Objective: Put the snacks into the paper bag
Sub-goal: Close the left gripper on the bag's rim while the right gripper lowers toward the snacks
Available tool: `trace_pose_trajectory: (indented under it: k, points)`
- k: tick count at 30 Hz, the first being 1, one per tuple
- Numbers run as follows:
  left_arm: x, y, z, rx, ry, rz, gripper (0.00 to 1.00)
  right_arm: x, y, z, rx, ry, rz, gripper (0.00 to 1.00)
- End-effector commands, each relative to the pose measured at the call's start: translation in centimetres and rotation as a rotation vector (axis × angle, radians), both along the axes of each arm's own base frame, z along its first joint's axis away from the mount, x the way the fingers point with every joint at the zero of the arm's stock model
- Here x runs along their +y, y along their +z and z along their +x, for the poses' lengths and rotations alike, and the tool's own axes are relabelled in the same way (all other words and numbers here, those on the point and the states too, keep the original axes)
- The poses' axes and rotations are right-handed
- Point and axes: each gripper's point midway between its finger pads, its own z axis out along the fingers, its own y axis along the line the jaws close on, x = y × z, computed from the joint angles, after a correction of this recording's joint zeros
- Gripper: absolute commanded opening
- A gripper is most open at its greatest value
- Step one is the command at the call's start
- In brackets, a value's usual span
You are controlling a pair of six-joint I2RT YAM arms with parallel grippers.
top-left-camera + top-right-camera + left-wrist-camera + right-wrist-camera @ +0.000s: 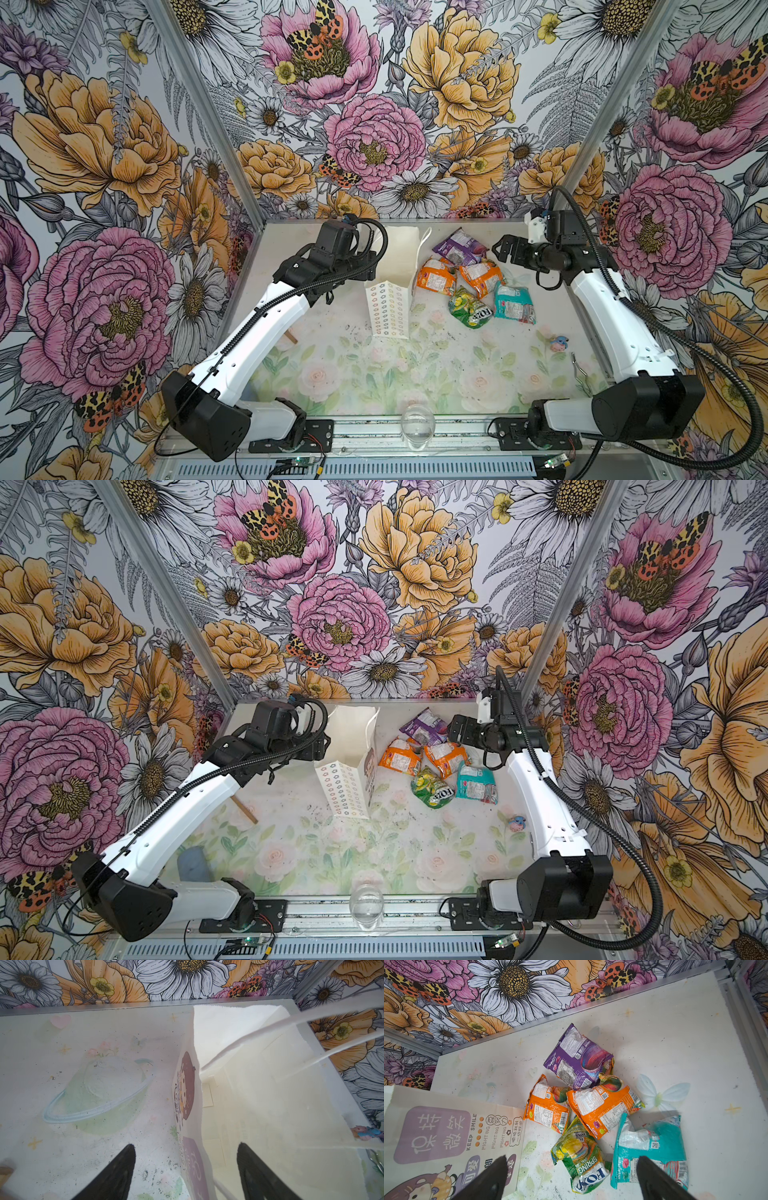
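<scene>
Five snacks lay clustered on the table [353, 374], right of centre. The purple pkt [460, 248] was rearmost. The left orange pkt [436, 281] and right orange pkt [482, 276] were in front of it, touching. The green-yellow FOX'S pkt [469, 307] and teal pkt [514, 303] were nearest the front. The paper bag [388, 307] stood upright just left of them, mouth open. The left gripper [186, 1145] was at the bag's rim, fingers spread, one inside and one outside, w/ the wall between them unpinched. The right gripper [572, 1157] hovered over the cluster, fingers spread wide. A clear glass [417, 424] sat at the table's front edge.
</scene>
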Motion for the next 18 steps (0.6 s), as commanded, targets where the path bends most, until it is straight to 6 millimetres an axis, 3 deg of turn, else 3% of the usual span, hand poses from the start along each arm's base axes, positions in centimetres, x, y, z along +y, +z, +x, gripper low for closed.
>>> trace_pose_trajectory:
  k: [1, 18]
  points:
    - [0.0, 1.0, 0.6, -0.015, 0.011, -0.021, 0.71, 0.1, -0.3, -0.3, 0.008, 0.002, -0.003, 0.99]
    - [-0.6, 0.1, 1.7, 0.026, 0.010, -0.038, 0.47, 0.0, -0.5, -0.3, 0.010, 0.002, -0.010, 0.99]
